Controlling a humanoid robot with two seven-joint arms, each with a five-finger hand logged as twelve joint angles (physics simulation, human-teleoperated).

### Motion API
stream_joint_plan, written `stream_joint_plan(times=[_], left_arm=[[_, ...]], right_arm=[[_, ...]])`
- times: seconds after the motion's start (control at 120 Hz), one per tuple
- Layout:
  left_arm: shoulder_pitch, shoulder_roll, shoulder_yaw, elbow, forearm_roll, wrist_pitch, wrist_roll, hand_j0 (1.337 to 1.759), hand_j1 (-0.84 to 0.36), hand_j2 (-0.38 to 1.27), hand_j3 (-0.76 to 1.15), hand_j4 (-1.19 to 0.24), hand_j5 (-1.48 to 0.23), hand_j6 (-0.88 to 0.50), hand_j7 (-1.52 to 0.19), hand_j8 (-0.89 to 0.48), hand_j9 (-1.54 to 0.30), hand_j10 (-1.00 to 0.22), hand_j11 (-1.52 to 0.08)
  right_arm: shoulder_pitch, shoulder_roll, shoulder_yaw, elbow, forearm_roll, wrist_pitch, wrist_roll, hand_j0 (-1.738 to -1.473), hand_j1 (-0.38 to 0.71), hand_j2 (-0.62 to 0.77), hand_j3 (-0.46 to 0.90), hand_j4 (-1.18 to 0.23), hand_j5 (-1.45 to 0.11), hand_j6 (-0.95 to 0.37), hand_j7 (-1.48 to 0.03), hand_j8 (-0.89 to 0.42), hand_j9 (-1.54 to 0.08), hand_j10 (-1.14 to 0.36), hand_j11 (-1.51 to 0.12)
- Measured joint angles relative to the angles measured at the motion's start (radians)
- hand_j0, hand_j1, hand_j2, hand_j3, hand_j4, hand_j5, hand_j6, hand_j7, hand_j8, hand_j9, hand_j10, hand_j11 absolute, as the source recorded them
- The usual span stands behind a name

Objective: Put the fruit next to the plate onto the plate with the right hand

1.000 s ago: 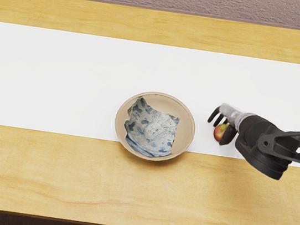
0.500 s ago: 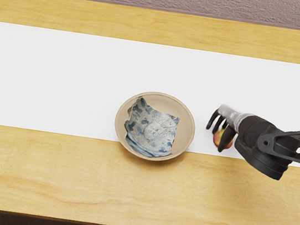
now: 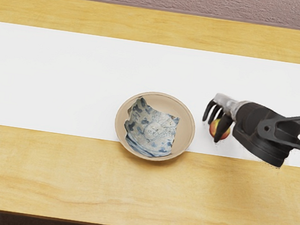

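While 
it lies on the white runner (image 3: 87,81) of a light wooden table (image 3: 128,188), just right of the beige ceramic plate with blue pattern (image 3: 120,120), the small round red-and-yellow fruit (image 3: 213,130), showing no clear long axis, is clasped by the dark right hand (image 3: 221,112), fingers (image 3: 208,110) curled downward.

Right hand (image 3: 230,117) from the right edge, fingers (image 3: 214,114) curled around fruit (image 3: 214,129), just beside plate (image 3: 121,121)
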Motion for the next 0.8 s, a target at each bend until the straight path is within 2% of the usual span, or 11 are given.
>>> stream_joint_plan(times=[0.242, 0.483, 0.692, 0.725, 0.8], left_arm=[[0.002, 0.000, 0.000, 0.000, 0.000, 0.000, 0.000, 1.658, 0.34, 0.00, 0.00, -0.01, -0.02, -0.01, -0.01, -0.01, -0.01, -0.01, -0.01], [0.002, 0.000, 0.000, 0.000, 0.000, 0.000, 0.000, 1.658, 0.34, 0.00, 0.00, -0.01, -0.02, -0.01, -0.02, -0.01, -0.02, -0.01, -0.02], [0.002, 0.000, 0.000, 0.000, 0.000, 0.000, 0.000, 1.658, 0.33, 0.00, 0.00, -0.01, -0.02, -0.01, -0.02, -0.01, -0.02, -0.01, -0.02], [0.002, 0.000, 0.000, 0.000, 0.000, 0.000, 0.000, 1.658, 0.34, 0.00, 0.00, -0.01, -0.02, -0.01, -0.02, -0.01, -0.02, -0.01, -0.02], [0.002, 0.000, 0.000, 0.000, 0.000, 0.000, 0.000, 1.658, 0.33, 0.00, 0.00, -0.01, -0.02, -0.01, -0.02, -0.01, -0.02, -0.01, -0.02]], right_arm=[[0.106, 0.040, 0.028, -0.020, 0.039, 0.012, 0.000, -1.657, 0.30, 0.41, 0.00, -0.73, -1.08, -0.61, -1.01, -0.35, -1.05, -0.46, -1.05], [0.113, 0.167, 0.067, -0.135, 0.054, 0.030, 0.000, -1.658, 0.35, 0.52, 0.00, -0.74, -1.13, -0.59, -1.03, -0.33, -1.08, -0.44, -1.07], [0.117, 0.223, 0.074, -0.141, 0.095, 0.084, 0.001, -1.658, 0.37, 0.58, 0.00, -0.75, -1.17, -0.58, -1.06, -0.32, -1.12, -0.44, -1.11], [0.121, 0.234, 0.078, -0.140, 0.098, 0.087, 0.001, -1.658, 0.38, 0.59, 0.00, -0.76, -1.18, -0.61, -1.06, -0.32, -1.12, -0.44, -1.11], [0.127, 0.255, 0.088, -0.140, 0.102, 0.093, 0.001, -1.658, 0.37, 0.57, 0.00, -0.77, -1.19, -0.61, -1.08, -0.32, -1.14, -0.42, -1.12]])
